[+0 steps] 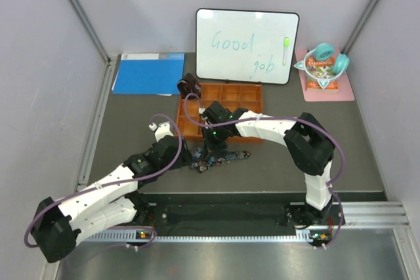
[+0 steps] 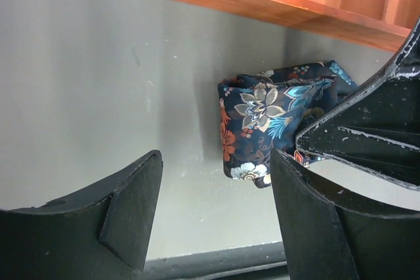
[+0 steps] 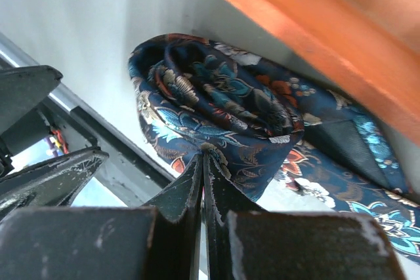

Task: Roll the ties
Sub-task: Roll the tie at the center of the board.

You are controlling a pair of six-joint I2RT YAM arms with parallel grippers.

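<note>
The navy floral tie (image 1: 223, 158) lies on the grey mat just in front of the orange tray (image 1: 252, 93), partly rolled into a coil (image 3: 210, 103) with a loose tail running off to the right. My right gripper (image 3: 205, 157) is shut, its tips pinching a fold at the coil's lower edge. My left gripper (image 2: 216, 204) stands open beside the tie (image 2: 269, 116), with bare mat between its fingers. A dark maroon tie (image 1: 189, 86), coiled, sits at the tray's far left corner.
The orange tray's wall (image 2: 262, 4) runs close behind the tie. A whiteboard (image 1: 246, 45) stands at the back, a blue folder (image 1: 147, 73) lies back left, and a pink mat with teal headphones (image 1: 323, 63) lies back right. The dark front rail (image 1: 230, 211) borders the mat.
</note>
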